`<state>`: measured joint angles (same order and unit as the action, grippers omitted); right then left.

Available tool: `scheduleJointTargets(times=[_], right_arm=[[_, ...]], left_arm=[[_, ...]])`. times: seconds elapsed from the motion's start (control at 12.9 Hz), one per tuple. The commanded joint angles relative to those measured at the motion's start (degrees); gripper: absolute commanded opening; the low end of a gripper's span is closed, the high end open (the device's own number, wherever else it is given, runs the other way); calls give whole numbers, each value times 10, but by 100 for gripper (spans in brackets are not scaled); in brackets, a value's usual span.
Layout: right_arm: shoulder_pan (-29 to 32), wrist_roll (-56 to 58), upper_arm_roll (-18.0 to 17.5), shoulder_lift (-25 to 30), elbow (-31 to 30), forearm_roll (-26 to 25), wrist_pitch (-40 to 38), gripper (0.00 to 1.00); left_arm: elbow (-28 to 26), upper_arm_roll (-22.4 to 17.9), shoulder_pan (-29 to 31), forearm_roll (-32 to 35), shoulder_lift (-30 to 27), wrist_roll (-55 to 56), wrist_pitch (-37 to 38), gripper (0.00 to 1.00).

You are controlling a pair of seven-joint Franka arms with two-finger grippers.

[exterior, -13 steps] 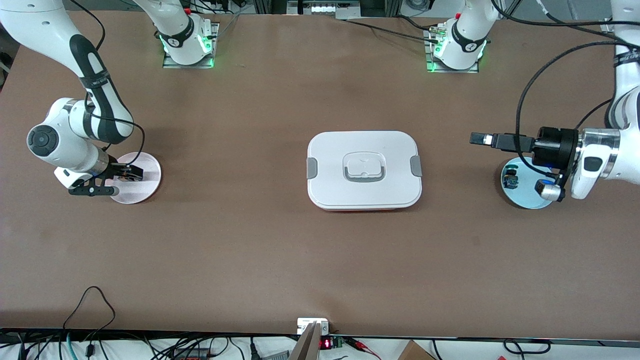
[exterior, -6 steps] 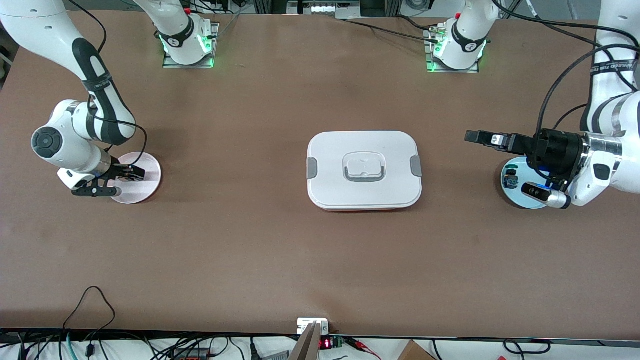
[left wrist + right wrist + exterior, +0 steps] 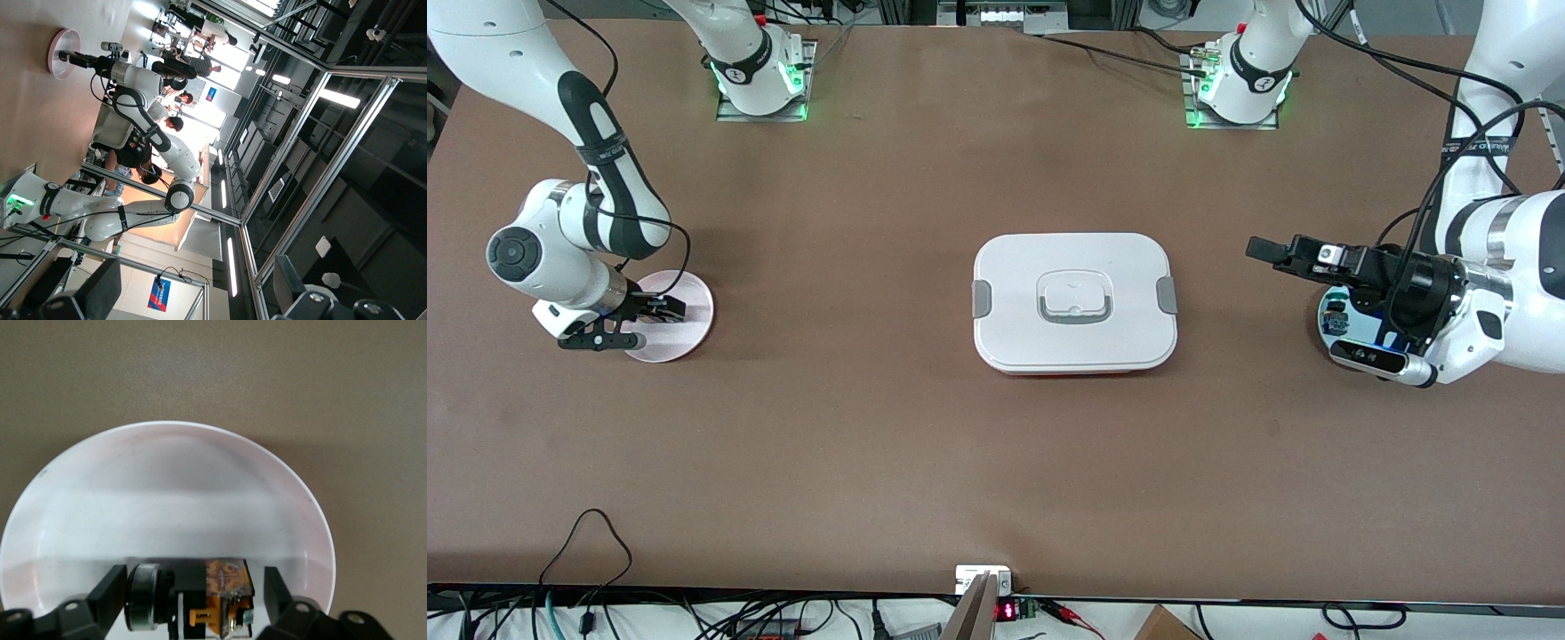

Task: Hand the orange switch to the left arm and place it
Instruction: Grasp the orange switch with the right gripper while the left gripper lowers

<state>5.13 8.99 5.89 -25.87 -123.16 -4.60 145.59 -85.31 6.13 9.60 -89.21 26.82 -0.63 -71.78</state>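
The right gripper (image 3: 660,308) is seen low over the pink plate (image 3: 694,331), and in the right wrist view the orange switch (image 3: 217,599) lies between its spread fingers (image 3: 107,593); whether the pads touch it cannot be told, as its lower part is cut off. The left gripper (image 3: 1267,250) is held in the air beside the blue plate (image 3: 1343,331), which is half hidden by the wrist; its fingers are open, with nothing held. The box (image 3: 1074,302) stands at the middle of the table.
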Motion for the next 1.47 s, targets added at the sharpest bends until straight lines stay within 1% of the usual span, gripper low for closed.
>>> scheduleJointTargets(times=[0.0,0.08,0.16,0.23,0.31,0.47,0.54,0.62,0.78,0.93,1.16,1.24,1.32,1.4], right_arm=[[6,7,-3,4,-7,-6,7,64],[6,13,-3,5,-7,-5,4,51],[6,22,-3,6,-7,-5,3,40],[5,32,-3,6,-7,-5,0,25],[6,46,-4,6,-7,-5,0,17],[7,50,-5,7,-7,-2,-1,7],[5,51,-7,11,-5,-2,-7,2],[6,51,-12,15,-2,-2,-21,1],[8,50,-20,33,2,0,-50,1],[8,51,-28,67,2,2,-85,1],[8,66,-36,96,21,4,-130,1],[5,92,-37,107,32,11,-146,0],[4,111,-47,121,46,32,-173,0],[4,129,-60,136,71,65,-221,0]], left_arm=[[-7,-1,-1,-9,2,-103,15,100],[-14,-1,1,-7,3,-132,16,100],[-17,-1,2,-6,3,-152,17,100],[-17,-2,2,-4,3,-177,15,100],[-16,-2,1,3,3,-208,10,100],[-13,-5,1,30,-5,-213,8,100],[-12,-7,1,54,-18,-207,-6,100],[-13,-7,2,77,-33,-192,-20,100],[-13,-9,6,84,-44,-126,-24,100],[-16,-9,11,100,-53,-116,-27,100],[-18,-8,18,98,-54,-112,-51,100],[-17,-7,18,93,-51,-112,-51,100],[-18,-3,18,91,-49,-112,-52,100],[-18,-2,14,84,-49,-105,-57,100]])
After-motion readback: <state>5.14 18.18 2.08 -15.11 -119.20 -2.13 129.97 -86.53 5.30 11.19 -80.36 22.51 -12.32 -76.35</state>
